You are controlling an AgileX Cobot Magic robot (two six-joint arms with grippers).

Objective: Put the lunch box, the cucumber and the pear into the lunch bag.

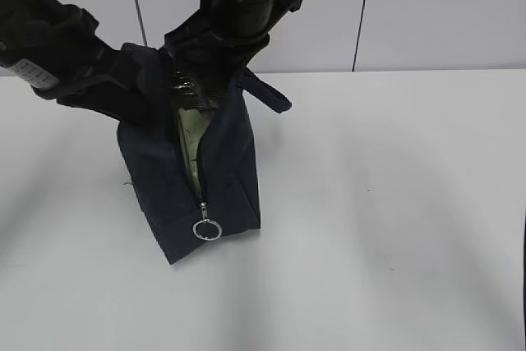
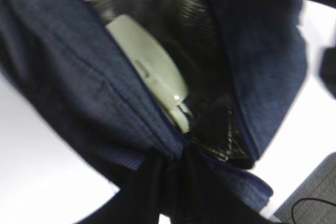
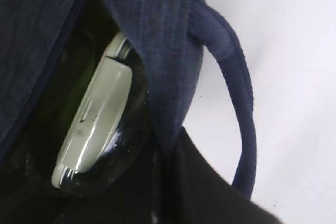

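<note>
In the exterior view I see the lunch bag (image 1: 197, 187) standing on the white bench (image 1: 394, 203), zipper open, ring pull (image 1: 207, 229) at its 6 o'clock. Both arms meet at its mouth: my left gripper (image 1: 136, 92) at 10 o'clock, my right gripper (image 1: 218, 80) at 12.

Left wrist view: my jaws pinch the bag's rim; the lunch box (image 2: 152, 74) sits inside.

Right wrist view: jaws clenched at the bag edge, whether on fabric I cannot tell; the lunch box stands on edge inside, loop handle (image 3: 236, 103) at 3 o'clock.
</note>
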